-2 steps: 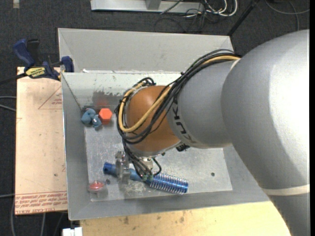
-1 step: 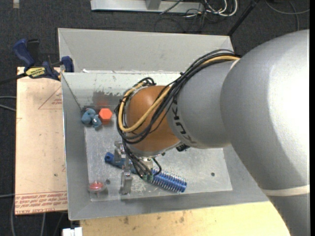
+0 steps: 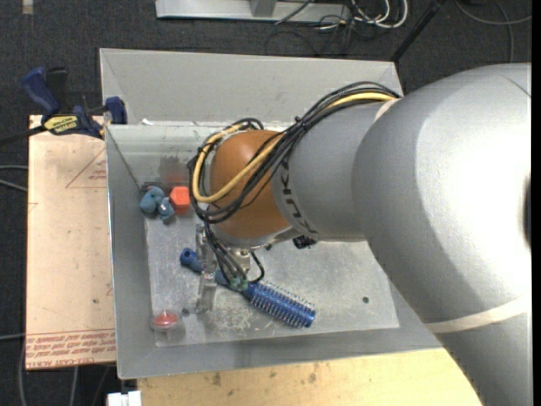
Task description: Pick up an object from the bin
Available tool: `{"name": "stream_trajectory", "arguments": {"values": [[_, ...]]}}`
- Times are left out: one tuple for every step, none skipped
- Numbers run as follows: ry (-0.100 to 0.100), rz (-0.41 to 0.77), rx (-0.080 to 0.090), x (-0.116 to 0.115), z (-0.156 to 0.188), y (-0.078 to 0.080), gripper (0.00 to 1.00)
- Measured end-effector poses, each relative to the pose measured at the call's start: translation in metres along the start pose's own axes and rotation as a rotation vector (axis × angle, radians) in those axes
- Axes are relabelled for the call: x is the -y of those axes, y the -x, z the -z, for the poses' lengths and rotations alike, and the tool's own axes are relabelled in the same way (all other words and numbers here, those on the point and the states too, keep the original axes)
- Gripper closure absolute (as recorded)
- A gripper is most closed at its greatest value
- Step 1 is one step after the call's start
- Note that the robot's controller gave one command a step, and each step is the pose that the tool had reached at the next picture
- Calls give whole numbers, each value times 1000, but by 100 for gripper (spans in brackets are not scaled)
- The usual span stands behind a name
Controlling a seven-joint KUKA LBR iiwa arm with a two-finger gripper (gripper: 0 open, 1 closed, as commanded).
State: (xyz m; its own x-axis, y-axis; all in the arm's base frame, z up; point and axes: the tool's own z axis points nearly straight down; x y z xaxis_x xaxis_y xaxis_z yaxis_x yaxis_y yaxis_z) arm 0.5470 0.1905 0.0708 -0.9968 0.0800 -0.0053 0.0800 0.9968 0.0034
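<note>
Grey scuffed metal bin (image 3: 347, 299) lies surrounded by dark speckled floor (image 3: 59, 32).

A blue bristled hairbrush (image 3: 283, 306) lies flat and slantwise on the bin (image 3: 355, 269) floor, near the front wall

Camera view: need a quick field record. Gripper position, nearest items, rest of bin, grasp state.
bin: grey metal bin
gripper: gripper low over the bin's left half, near the floor
nearest: blue hairbrush lying flat just to its right; end of the brush's handle just up-left of it
rest: orange block and blue-grey lump side by side in the back-left corner; small red item front-left
grasp: cannot tell
</note>
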Motion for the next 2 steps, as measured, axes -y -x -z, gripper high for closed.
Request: {"name": "stream_trajectory", "arguments": {"values": [[2, -1, -2, -1, 1, -1, 100], [2, 18, 1, 28, 2, 30, 100]]}}
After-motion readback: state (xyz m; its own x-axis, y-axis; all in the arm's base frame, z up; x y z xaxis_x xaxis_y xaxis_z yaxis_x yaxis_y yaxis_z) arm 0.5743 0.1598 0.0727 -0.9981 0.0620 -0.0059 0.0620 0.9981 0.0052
